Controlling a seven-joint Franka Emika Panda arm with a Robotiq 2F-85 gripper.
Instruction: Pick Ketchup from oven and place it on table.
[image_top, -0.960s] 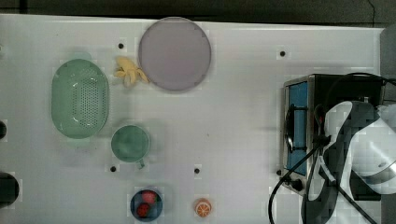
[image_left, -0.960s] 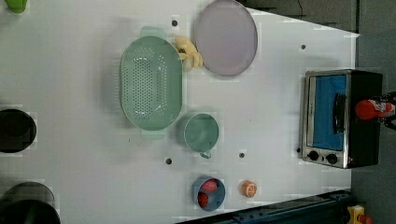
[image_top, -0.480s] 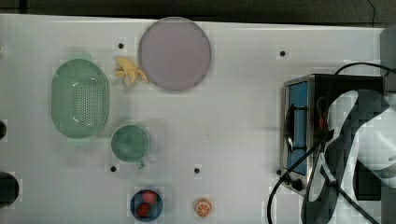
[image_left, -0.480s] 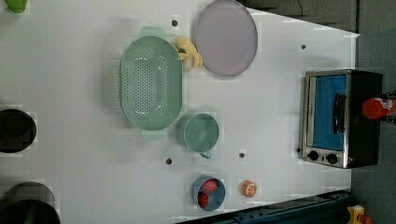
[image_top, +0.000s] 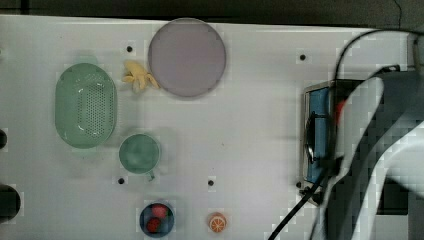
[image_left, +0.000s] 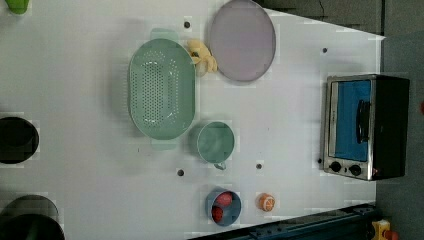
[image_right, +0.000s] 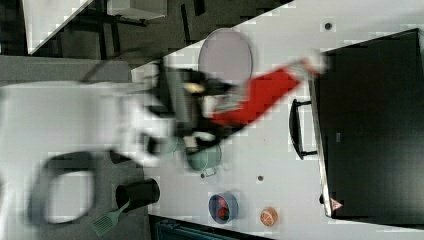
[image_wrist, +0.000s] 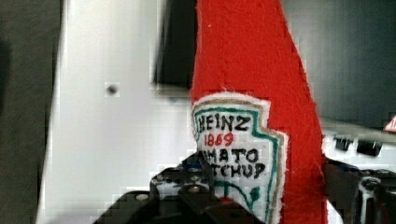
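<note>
White table (image_wrist: 116, 130) behind pincer (image_wrist: 261, 196) gripping ketchup (image_wrist: 247, 60), label "HEINZ 1869".

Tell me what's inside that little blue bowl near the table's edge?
The blue bowl holds two small red pieces, maybe toy fruit. The bowl's bottom beneath them is covered, so anything under them can't be seen.

Arm (image_top: 380, 150) in the top view — broad white shell segments with dark grey to black bands at the joints, a thin black cable (image_top: 350, 45) arching off it and another running down along its edge. In the right view the arm is white and smooth-cased, ending in a black block-shaped wrist section, much blurred. Gripper (image_wrist: 261, 196) in the wrist view — black body, angular fingers (image_wrist: 196, 196), small round silver screw heads set in the housing.
</note>
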